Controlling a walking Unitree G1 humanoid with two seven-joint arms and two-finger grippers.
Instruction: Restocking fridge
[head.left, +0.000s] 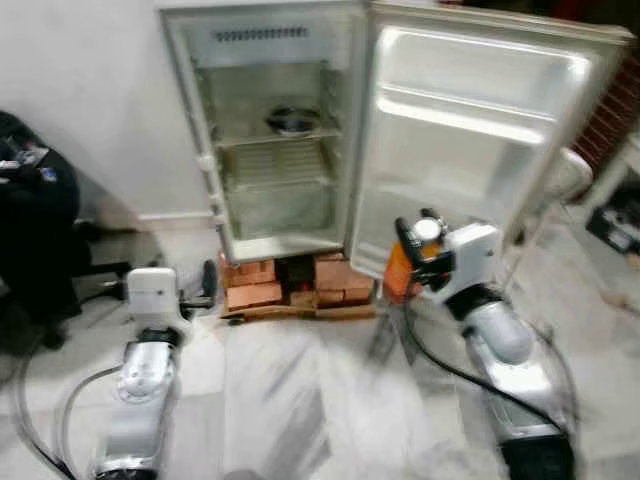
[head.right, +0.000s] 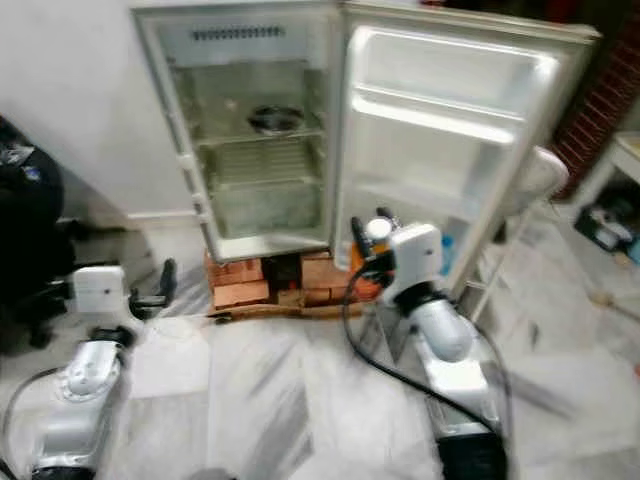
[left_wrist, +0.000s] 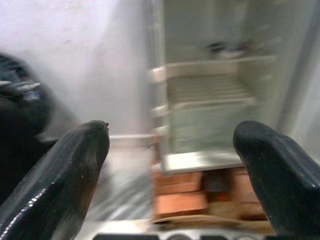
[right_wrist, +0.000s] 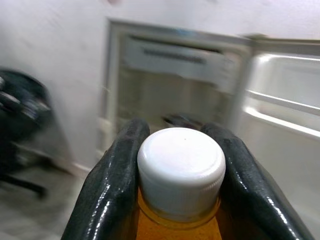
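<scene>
A small white fridge (head.left: 280, 140) stands open on bricks (head.left: 285, 285), its door (head.left: 470, 130) swung out to the right. A dark bowl (head.left: 292, 121) rests on the upper wire shelf. My right gripper (head.left: 418, 243) is shut on an orange bottle with a white cap (right_wrist: 181, 170), held upright low in front of the open door. My left gripper (head.left: 205, 285) is open and holds nothing, low at the left of the fridge, its fingers (left_wrist: 60, 175) pointing toward the cabinet.
A black office chair (head.left: 35, 220) stands at the left against the white wall. White furniture and a brick wall (head.left: 610, 110) sit at the right behind the door. Marble floor (head.left: 300, 400) lies in front of the fridge.
</scene>
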